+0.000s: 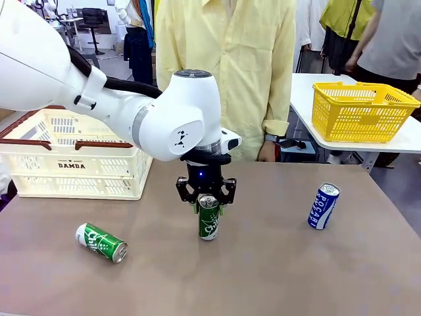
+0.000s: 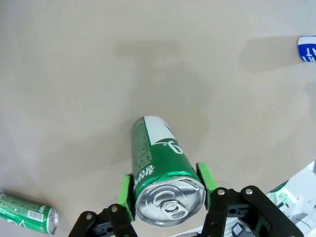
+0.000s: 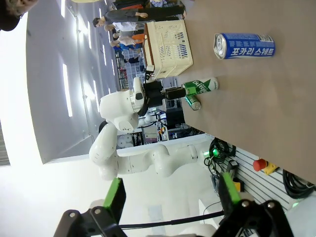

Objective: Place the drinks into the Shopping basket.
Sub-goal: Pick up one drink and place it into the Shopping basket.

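- The upright green can [image 1: 208, 224] [image 2: 157, 163] stands on the desk [image 1: 276, 276] near its middle, silver top upward and white lettering down its side.
- The left gripper [image 1: 208, 203] [image 2: 165, 183] comes straight down over this can. Its green pads [image 2: 126, 192] are pressed against opposite sides of the can just under the rim, so it is clamped on the can. The can's base sits on the desk.
- The lying green can [image 1: 100, 242] [image 2: 27, 213] rests on its side nearer the robot's left, well apart from the upright one, with its silver end turned toward the desk's middle.
- The blue-and-white can [image 1: 323, 206] [image 3: 244, 45], marked "POCARI", stands toward the robot's right, well apart from both green cans.
- The Shopping basket [image 1: 72, 178] [image 3: 170, 47], cream-white with slotted sides, dark red-brown rim handles and "DAMDA" lettering, sits at the far left of the desk. None of the three cans is in it.
- The right gripper [image 3: 172, 192] has its two green-padded fingers [image 3: 115, 196] spread apart with nothing between them. It is held away from the desk.
- A person [image 1: 227, 72] in a pale yellow shirt stands at the far edge of the desk, one hand hanging at the side.
- A yellow mesh basket [image 1: 364, 112] sits on a white table [image 1: 306, 99] beyond the desk's far right corner.
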You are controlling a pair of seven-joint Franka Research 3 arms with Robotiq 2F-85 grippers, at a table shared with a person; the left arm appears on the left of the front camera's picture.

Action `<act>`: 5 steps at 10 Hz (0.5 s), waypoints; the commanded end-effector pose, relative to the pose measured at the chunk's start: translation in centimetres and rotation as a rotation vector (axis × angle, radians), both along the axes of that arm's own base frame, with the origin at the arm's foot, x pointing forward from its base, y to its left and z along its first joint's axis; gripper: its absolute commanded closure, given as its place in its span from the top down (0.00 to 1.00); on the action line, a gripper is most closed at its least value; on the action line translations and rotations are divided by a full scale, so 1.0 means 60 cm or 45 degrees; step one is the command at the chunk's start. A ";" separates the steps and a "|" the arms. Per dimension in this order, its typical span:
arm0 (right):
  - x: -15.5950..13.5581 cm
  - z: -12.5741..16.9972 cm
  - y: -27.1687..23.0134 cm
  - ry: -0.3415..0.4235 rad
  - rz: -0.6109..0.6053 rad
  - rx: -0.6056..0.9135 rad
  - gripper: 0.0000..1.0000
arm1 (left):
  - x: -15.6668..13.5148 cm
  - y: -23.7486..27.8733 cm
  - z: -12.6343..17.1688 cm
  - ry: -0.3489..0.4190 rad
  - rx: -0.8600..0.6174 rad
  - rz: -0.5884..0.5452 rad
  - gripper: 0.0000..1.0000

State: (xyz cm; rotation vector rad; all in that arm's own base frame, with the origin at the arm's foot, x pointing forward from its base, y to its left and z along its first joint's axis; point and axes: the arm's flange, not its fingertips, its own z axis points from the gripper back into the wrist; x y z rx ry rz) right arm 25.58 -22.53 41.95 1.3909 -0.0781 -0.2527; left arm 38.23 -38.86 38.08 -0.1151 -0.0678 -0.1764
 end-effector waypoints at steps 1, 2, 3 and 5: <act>-0.003 0.002 -0.005 -0.029 0.017 -0.003 1.00 | 0.008 -0.006 0.003 -0.034 0.043 0.020 0.00; -0.003 0.002 -0.005 -0.029 0.017 -0.003 1.00 | 0.011 -0.006 0.002 -0.046 0.053 0.031 0.00; -0.003 0.002 -0.005 -0.029 0.017 -0.003 1.00 | 0.012 -0.005 0.002 -0.052 0.059 0.035 0.00; -0.003 0.002 -0.005 -0.029 0.017 -0.003 1.00 | 0.014 0.018 0.031 -0.037 0.022 0.013 0.00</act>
